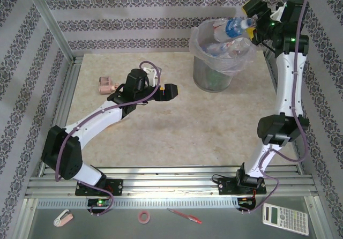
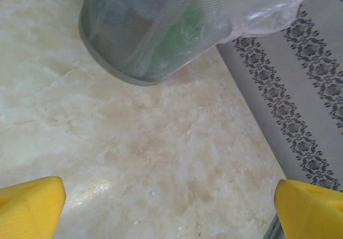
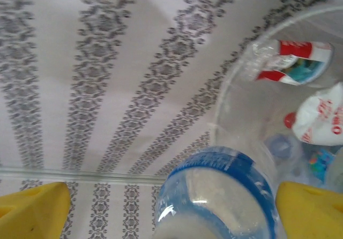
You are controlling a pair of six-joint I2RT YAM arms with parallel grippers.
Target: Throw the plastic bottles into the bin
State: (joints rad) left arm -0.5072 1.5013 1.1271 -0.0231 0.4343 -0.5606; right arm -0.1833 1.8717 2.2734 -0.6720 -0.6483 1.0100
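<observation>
Above the mouth of the bin [image 1: 214, 78], at the far right of the worktop [image 1: 161, 137], the right gripper [image 1: 253, 28] is held with a blue-labelled bottle [image 1: 236, 25] between its fingers. In the right wrist view its jaws are seen spread wider than the bottle: a clear gap is left on one side, while the other finger lies just beside it. More bottles [image 3: 292, 62] are seen lying inside the lined bin. Near the middle of the worktop the left gripper [image 1: 167, 91] is held spread wide, nothing between its fingers, pointed towards the bin. A pinkish boxy object [image 1: 105, 84] lies to its left.
</observation>
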